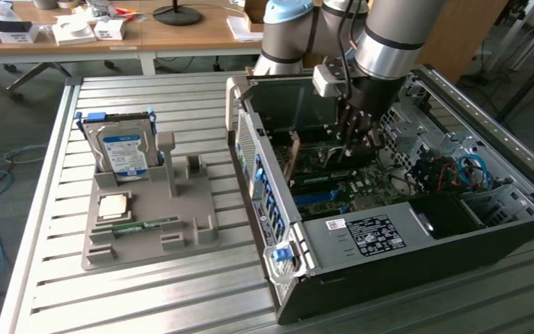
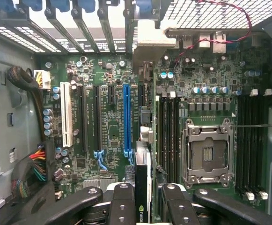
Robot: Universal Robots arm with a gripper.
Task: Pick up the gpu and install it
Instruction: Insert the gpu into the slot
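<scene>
The gripper is clenched on the gpu. The card stands edge-on between the two black fingers, one finger on each face.

In the exterior view the gripper is lowered inside the open computer case, pointing down at the motherboard.

The gpu runs forward from the fingers towards the slotted rear wall of the case. It lies just beside the long blue expansion slot and parallel to it. Whether its edge connector is seated in a slot cannot be told.

Beyond the blue slot, on the same side of the gripper, are two black slots and a white slot. On the opposite side of the gripper is the empty CPU socket with its metal frame.

Outside the case, well apart from the gripper towards the exterior view's left, a grey holder rests on the slatted metal table. A hard drive stands upright in it. A narrow green memory stick lies in its near slot.
</scene>
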